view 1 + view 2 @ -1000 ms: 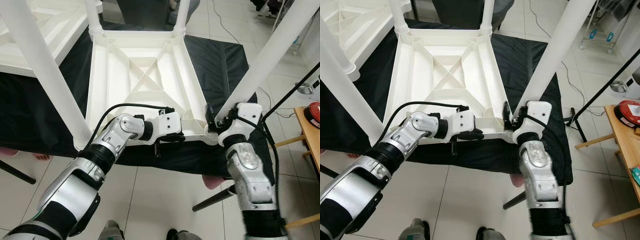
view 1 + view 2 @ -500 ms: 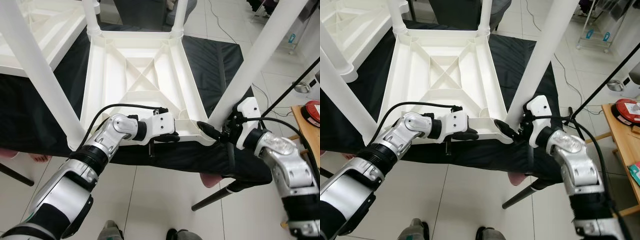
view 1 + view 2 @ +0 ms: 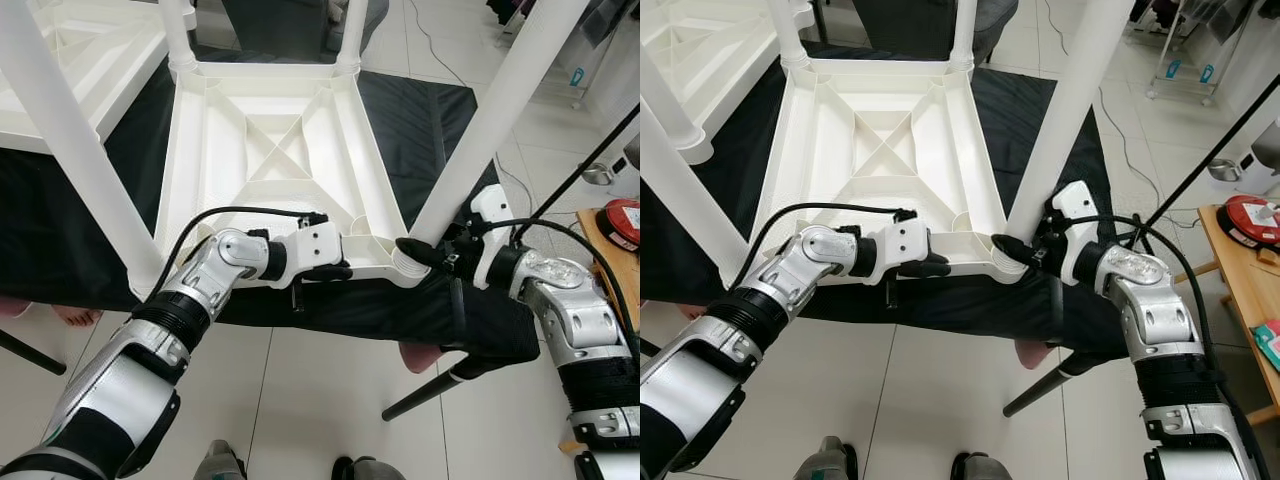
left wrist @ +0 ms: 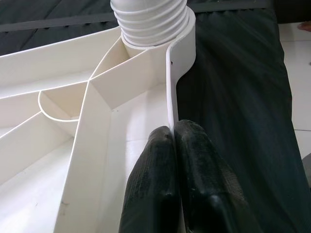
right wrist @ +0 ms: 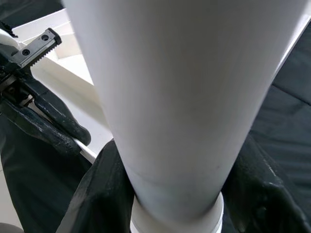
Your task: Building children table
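The upside-down white table [image 3: 270, 150] is lying on a black cloth [image 3: 420, 110]. My left tool [image 3: 330, 270] is pinching its rim. My right tool [image 3: 440, 255] is hugging the leg [image 3: 490, 120] low down; the plastic looks stiff, light, slippery.

Open room lies over the upturned table's ribbed underside [image 3: 270, 150]. Four upright white legs stand at its corners; the near-right leg [image 3: 490, 120] and the right end effector [image 3: 425, 255] around it probably block that corner.

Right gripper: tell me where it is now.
The right gripper clasps the base of the table leg at the upturned tabletop's near right corner socket, opposite the left gripper.
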`<state>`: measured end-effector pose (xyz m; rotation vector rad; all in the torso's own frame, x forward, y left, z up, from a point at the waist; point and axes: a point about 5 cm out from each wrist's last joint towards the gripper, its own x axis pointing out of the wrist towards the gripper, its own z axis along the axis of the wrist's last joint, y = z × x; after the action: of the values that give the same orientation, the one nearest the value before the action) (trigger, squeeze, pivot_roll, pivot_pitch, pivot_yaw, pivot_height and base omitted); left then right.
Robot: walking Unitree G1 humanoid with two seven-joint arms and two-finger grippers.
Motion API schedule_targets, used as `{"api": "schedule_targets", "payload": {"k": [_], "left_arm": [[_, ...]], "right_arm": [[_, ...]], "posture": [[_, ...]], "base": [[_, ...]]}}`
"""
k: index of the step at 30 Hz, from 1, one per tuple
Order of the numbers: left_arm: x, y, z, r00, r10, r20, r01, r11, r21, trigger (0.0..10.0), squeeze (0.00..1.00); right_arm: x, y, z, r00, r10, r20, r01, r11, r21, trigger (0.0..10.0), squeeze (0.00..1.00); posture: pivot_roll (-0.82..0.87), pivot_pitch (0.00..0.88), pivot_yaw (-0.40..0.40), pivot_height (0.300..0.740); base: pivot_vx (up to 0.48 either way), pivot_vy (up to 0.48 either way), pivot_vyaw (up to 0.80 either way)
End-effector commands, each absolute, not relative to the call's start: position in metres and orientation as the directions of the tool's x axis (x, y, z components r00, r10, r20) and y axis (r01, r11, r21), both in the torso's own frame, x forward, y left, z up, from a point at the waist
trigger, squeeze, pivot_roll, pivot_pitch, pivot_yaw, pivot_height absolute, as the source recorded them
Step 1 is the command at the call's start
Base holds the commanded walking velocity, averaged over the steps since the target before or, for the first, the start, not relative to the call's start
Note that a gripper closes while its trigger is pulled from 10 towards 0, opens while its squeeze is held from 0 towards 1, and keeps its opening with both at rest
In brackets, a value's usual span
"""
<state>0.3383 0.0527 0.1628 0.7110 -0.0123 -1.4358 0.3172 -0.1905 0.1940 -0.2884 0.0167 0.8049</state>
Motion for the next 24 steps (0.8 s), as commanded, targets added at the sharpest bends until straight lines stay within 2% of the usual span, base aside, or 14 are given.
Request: {"api": "schedule_targets", "payload": {"k": [1, 2, 3, 4, 7, 11, 12, 13, 16, 18, 19, 21, 22, 24], "left_arm": [[0.321, 0.043, 0.155, -0.064, -0.876, -0.479, 0.899, -0.259, 0.354, 0.0, 0.0], [0.321, 0.042, 0.155, -0.065, -0.877, -0.476, 0.899, -0.259, 0.354, 0.0, 0.0], [0.321, 0.042, 0.155, -0.065, -0.877, -0.476, 0.899, -0.259, 0.354, 0.0, 0.0], [0.321, 0.04, 0.156, -0.068, -0.878, -0.473, 0.899, -0.26, 0.353, 0.0, 0.0], [0.321, 0.039, 0.156, -0.072, -0.879, -0.471, 0.898, -0.262, 0.352, 0.0, 0.0], [0.32, 0.037, 0.157, -0.093, -0.877, -0.472, 0.895, -0.281, 0.346, 0.0, 0.0], [0.32, 0.036, 0.157, -0.095, -0.877, -0.472, 0.895, -0.283, 0.346, 0.0, 0.0], [0.32, 0.036, 0.157, -0.095, -0.877, -0.472, 0.895, -0.283, 0.346, 0.0, 0.0], [0.32, 0.035, 0.158, -0.103, -0.876, -0.47, 0.893, -0.29, 0.344, 0.0, 0.0], [0.32, 0.035, 0.158, -0.103, -0.876, -0.47, 0.893, -0.29, 0.344, 0.0, 0.0], [0.32, 0.035, 0.158, -0.106, -0.876, -0.47, 0.893, -0.292, 0.343, 0.0, 0.0], [0.32, 0.035, 0.158, -0.106, -0.876, -0.47, 0.893, -0.292, 0.343, 0.0, 0.0], [0.32, 0.035, 0.158, -0.108, -0.876, -0.47, 0.893, -0.293, 0.342, 0.0, 0.0], [0.32, 0.035, 0.159, -0.11, -0.876, -0.469, 0.893, -0.294, 0.34, 0.0, 0.0]], "right_arm": [[0.316, -0.182, 0.182, 0.695, 0.707, -0.132, -0.716, 0.662, -0.22, 0.0, 0.0], [0.316, -0.183, 0.175, 0.754, 0.646, -0.122, -0.655, 0.725, -0.212, 0.0, 0.0], [0.316, -0.183, 0.175, 0.754, 0.646, -0.122, -0.655, 0.725, -0.212, 0.0, 0.0], [0.314, -0.181, 0.165, 0.821, 0.56, -0.109, -0.57, 0.798, -0.195, 0.0, 0.0], [0.311, -0.18, 0.155, 0.876, 0.472, -0.099, -0.482, 0.858, -0.177, 0.0, 0.0], [0.301, -0.179, 0.134, 0.991, 0.099, -0.093, -0.109, 0.988, -0.113, 0.0, 0.0], [0.3, -0.18, 0.133, 0.996, 0.026, -0.09, -0.035, 0.994, -0.106, 0.0, 0.0], [0.3, -0.18, 0.133, 0.996, 0.026, -0.09, -0.035, 0.994, -0.106, 0.0, 0.0], [0.295, -0.178, 0.128, 0.974, -0.205, -0.102, 0.194, 0.975, -0.108, 0.0, 0.0], [0.295, -0.178, 0.128, 0.974, -0.205, -0.102, 0.194, 0.975, -0.108, 0.0, 0.0], [0.292, -0.177, 0.126, 0.955, -0.277, -0.105, 0.266, 0.958, -0.108, 0.0, 0.0], [0.292, -0.177, 0.126, 0.955, -0.277, -0.105, 0.266, 0.958, -0.108, 0.0, 0.0], [0.288, -0.172, 0.125, 0.933, -0.344, -0.103, 0.334, 0.937, -0.1, 0.0, 0.0], [0.286, -0.166, 0.126, 0.924, -0.37, -0.097, 0.363, 0.928, -0.078, 0.0, 0.0]], "posture": [[0.14, 0.149, -0.048, 0.74], [0.13, 0.154, -0.047, 0.74], [0.13, 0.154, -0.047, 0.74], [0.13, 0.158, -0.045, 0.74], [0.13, 0.16, -0.041, 0.74], [0.12, 0.168, -0.024, 0.74], [0.12, 0.168, -0.024, 0.74], [0.12, 0.168, -0.024, 0.74], [0.12, 0.169, -0.02, 0.74], [0.12, 0.169, -0.02, 0.74], [0.12, 0.169, -0.02, 0.74], [0.12, 0.169, -0.02, 0.74], [0.12, 0.175, -0.017, 0.74], [0.12, 0.175, -0.017, 0.74]], "base": [[0.0, 0.0, 0.0], [0.0, 0.0, 0.0], [0.0, 0.0, 0.0], [0.0, 0.0, 0.0], [0.0, 0.0, 0.0], [0.0, 0.0, 0.0], [0.0, 0.0, 0.0], [0.0, 0.0, 0.0], [0.0, 0.0, 0.0], [0.0, 0.0, 0.0], [0.0, 0.0, 0.0], [0.0, 0.0, 0.0], [0.0, 0.0, 0.0], [0.0, 0.0, 0.0]]}}
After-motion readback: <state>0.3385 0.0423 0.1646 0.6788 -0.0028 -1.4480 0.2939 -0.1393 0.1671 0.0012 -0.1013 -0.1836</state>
